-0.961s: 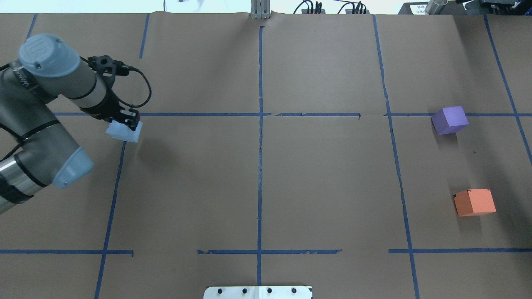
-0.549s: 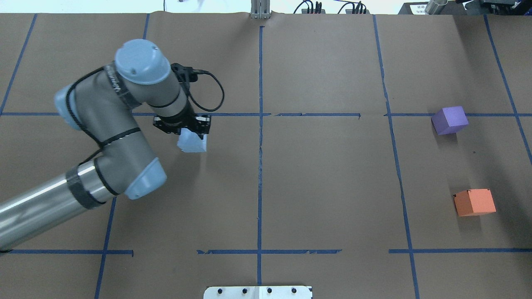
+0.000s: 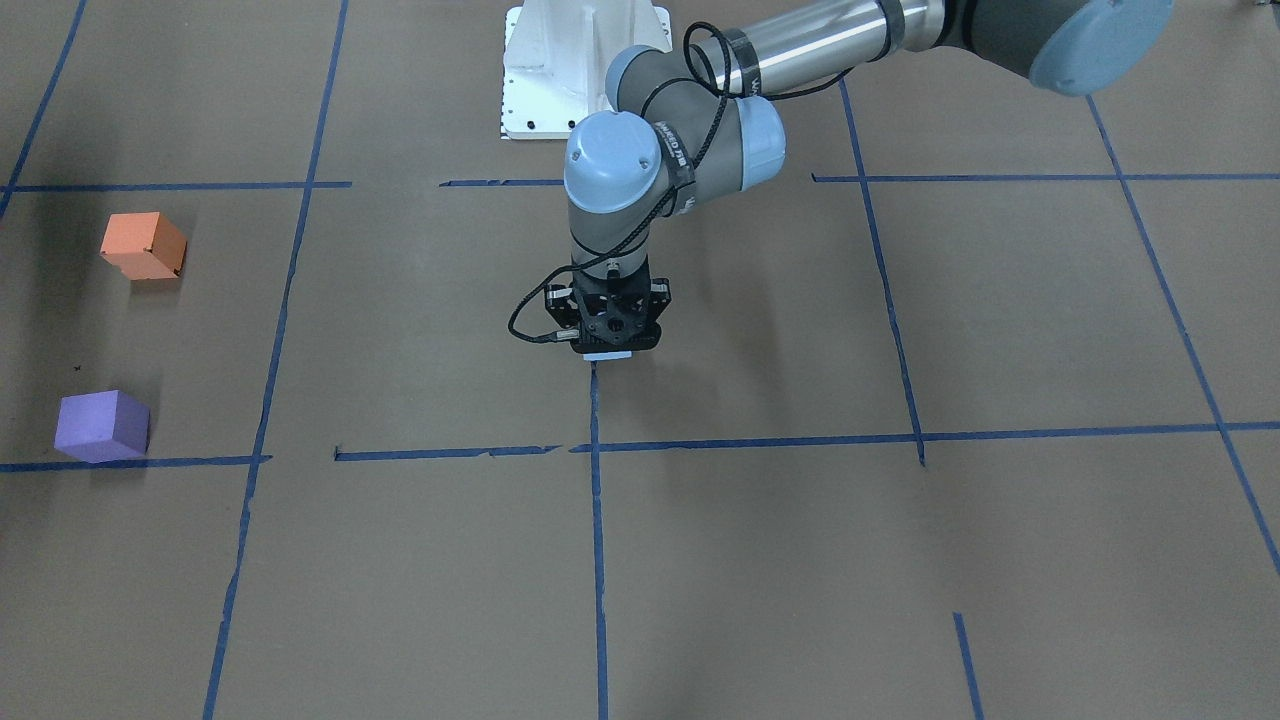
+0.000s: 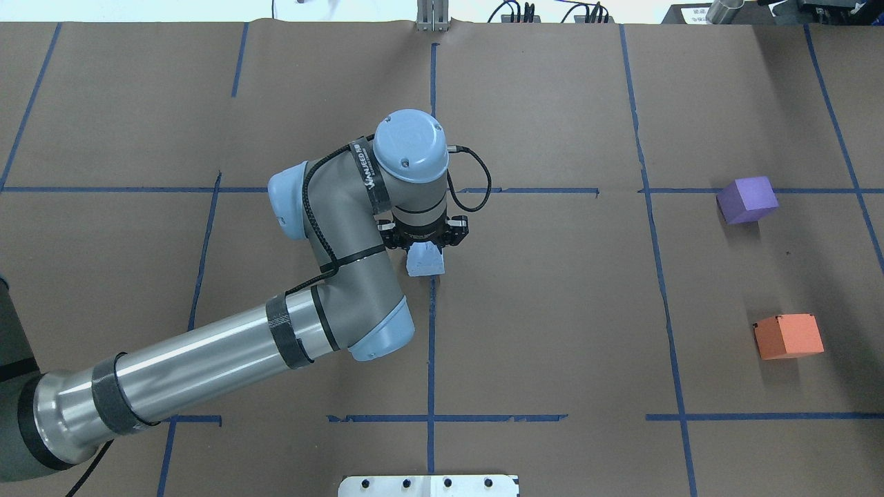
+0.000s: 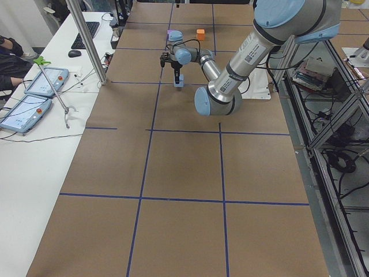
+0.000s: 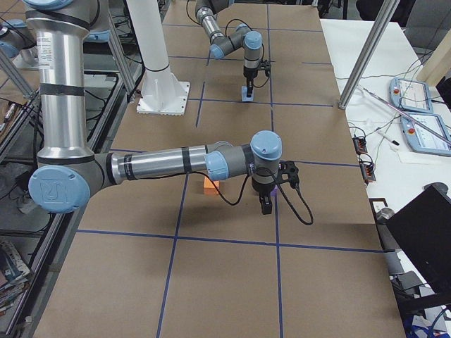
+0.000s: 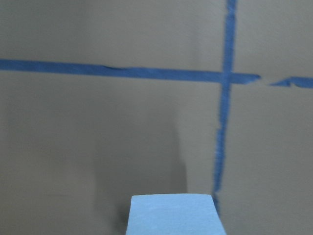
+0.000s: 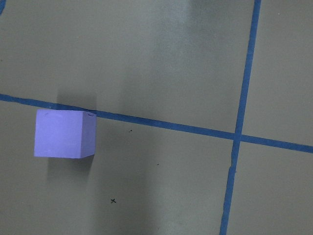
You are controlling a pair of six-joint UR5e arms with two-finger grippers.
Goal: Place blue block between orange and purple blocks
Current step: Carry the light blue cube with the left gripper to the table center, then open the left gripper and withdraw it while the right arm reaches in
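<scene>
My left gripper is shut on the light blue block and holds it over the table's centre tape line. It also shows in the front view, with the blue block just under it. The block's top fills the bottom of the left wrist view. The purple block and orange block sit apart at the far right, with a gap between them. The right wrist view looks down on the purple block. My right gripper shows only in the right side view, near the orange block; I cannot tell whether it is open or shut.
Blue tape lines grid the brown paper table. The robot's white base plate sits at the near edge. A side table with tablets and a metal post stands beyond the far edge.
My left arm has swung right with the blue block, from the table's left side to the centre line. The purple and orange blocks have not moved.
</scene>
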